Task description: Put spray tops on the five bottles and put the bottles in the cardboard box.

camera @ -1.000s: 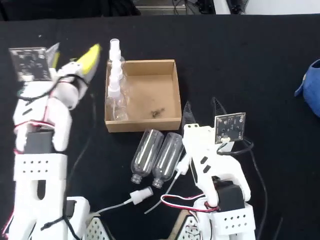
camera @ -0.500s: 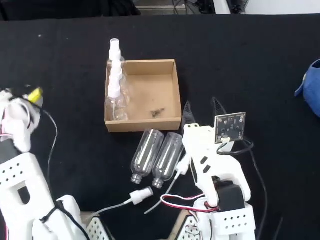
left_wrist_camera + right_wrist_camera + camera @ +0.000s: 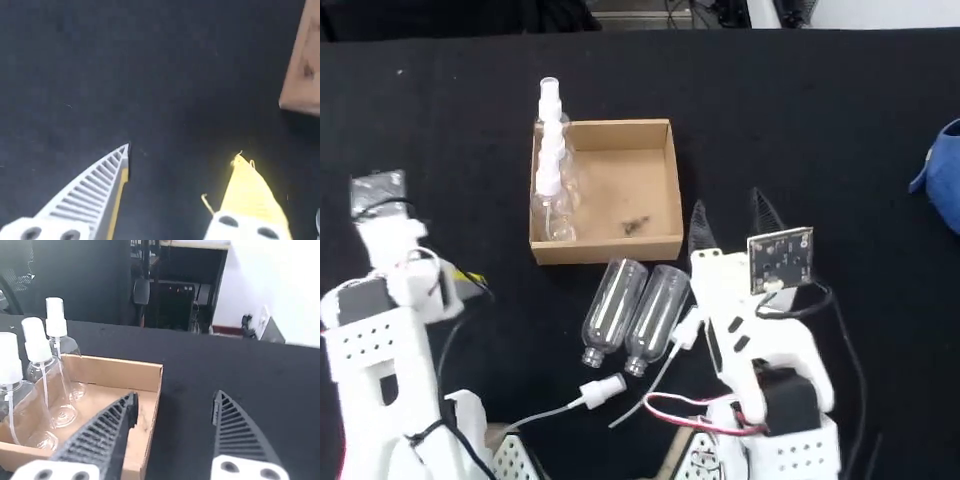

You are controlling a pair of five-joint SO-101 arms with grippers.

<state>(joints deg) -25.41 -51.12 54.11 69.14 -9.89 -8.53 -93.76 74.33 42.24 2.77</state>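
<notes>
At the left of the black desk (image 3: 820, 120), the left hand (image 3: 182, 150) hangs low over bare cloth with its two fingers spread apart, gripping nothing. One finger is white and ribbed, the other yellow. We see open desk all around it; a corner of the cardboard box (image 3: 302, 65) lies off to one side.

Next comes the cardboard box (image 3: 605, 250), open-topped. Three capped bottles (image 3: 552, 170) stand upright in a row against its left wall. The rest of its floor is bare apart from a small dark speck (image 3: 637, 226).

Just in front of the box's near wall, two uncapped bottles (image 3: 635, 305) lie side by side and touching, necks toward the arms. A loose spray top (image 3: 603, 387) with a thin tube lies near their necks — apart from both.

To the right, the right hand (image 3: 728, 205) sits just beside the box's right front corner, black ribbed fingers spread, gripping nothing. From its wrist we look past the fingertips (image 3: 134, 397) at the box edge (image 3: 150, 372) and the three capped bottles (image 3: 45, 370).

Beyond it is a broad stretch of bare desk, then a blue object (image 3: 940, 185) at the far right edge.
</notes>
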